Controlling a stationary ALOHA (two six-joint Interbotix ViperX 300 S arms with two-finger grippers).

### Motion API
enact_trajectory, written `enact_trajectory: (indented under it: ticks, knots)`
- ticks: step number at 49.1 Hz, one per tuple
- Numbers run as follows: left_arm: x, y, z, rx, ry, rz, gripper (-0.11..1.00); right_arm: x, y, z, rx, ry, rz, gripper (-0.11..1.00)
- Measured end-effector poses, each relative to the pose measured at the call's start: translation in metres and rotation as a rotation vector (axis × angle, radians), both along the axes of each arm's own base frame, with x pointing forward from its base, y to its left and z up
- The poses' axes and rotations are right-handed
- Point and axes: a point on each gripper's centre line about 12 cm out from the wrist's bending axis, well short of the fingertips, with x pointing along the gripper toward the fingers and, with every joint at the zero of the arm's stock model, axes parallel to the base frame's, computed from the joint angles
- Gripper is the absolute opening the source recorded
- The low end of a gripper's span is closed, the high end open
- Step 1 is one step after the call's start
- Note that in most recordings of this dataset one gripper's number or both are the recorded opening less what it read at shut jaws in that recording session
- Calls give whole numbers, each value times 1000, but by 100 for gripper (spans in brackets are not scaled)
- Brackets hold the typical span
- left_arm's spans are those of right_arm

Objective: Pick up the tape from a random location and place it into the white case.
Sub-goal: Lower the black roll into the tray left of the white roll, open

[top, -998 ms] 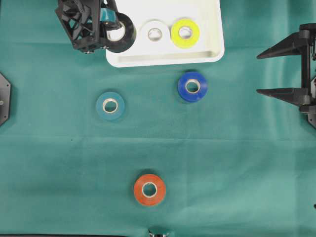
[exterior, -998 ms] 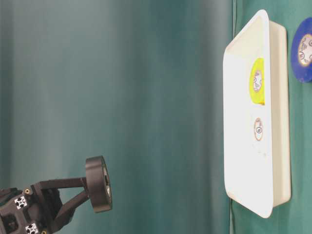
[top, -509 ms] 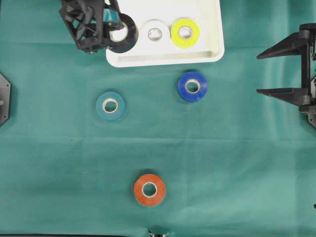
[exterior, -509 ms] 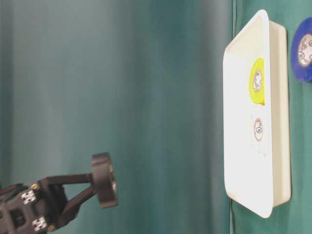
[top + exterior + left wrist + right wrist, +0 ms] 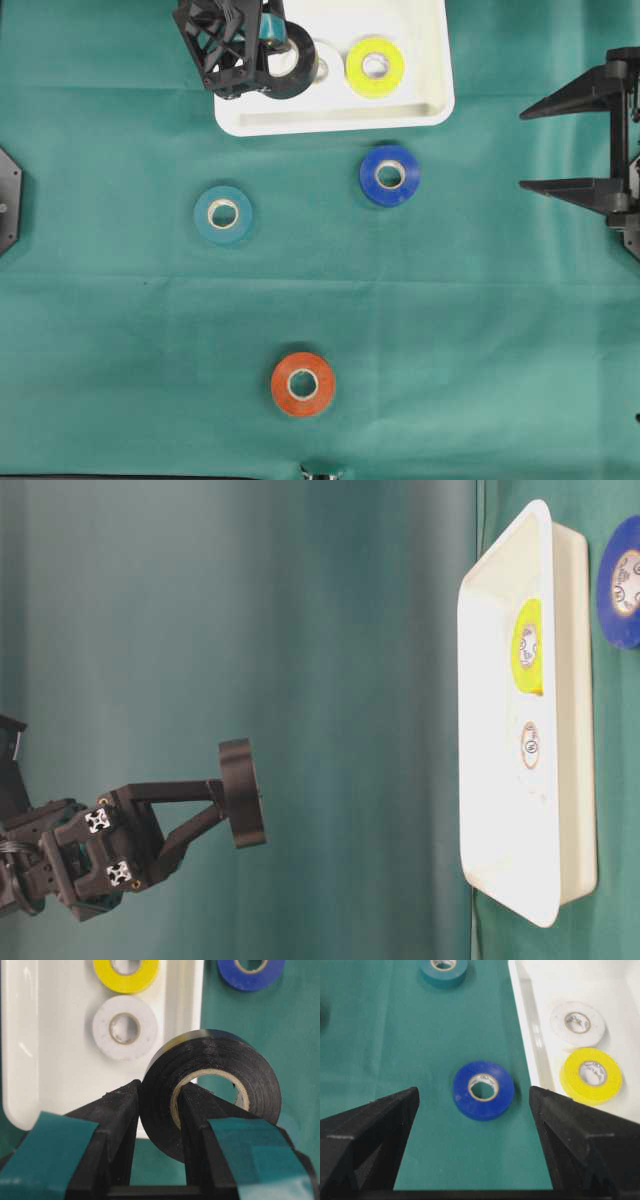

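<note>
Rolls, white point(image 5: 322, 68) and yellow point(image 5: 374, 66), occupy case point(image 5: 430, 95).

Glossy white plastic case point(image 5: 340, 118); matt cloth point(image 5: 450, 320)

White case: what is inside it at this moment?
The white case holds a yellow roll and a white roll, lying flat. The left gripper, holding a black roll, covers part of the case in the overhead view.

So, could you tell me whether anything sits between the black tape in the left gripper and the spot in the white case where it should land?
The white tape lies in the white case partly under the held black tape; the yellow tape sits beside it. The case's left part looks bare.
</note>
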Motion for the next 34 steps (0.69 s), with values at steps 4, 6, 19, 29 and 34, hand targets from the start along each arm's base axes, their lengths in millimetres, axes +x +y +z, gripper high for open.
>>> enact_trajectory:
  ticks: [4, 6, 19, 29, 34]
  knots:
    - [0, 1, 0, -1, 0, 3, 18, 0, 0, 0, 2, 1, 0, 86]
    - [-1, 1, 0, 0, 0, 3, 18, 0, 0, 0, 0, 3, 0, 86]
    - [-4, 6, -7, -5, 13, 17, 18, 0, 0, 0, 0, 5, -1, 86]
    - [-4, 12, -21, -6, 19, 30, 18, -1, 0, -1, 1, 12, -2, 86]
    - [-5, 15, -40, -12, 41, 38, 18, -1, 0, -1, 0, 12, -2, 86]
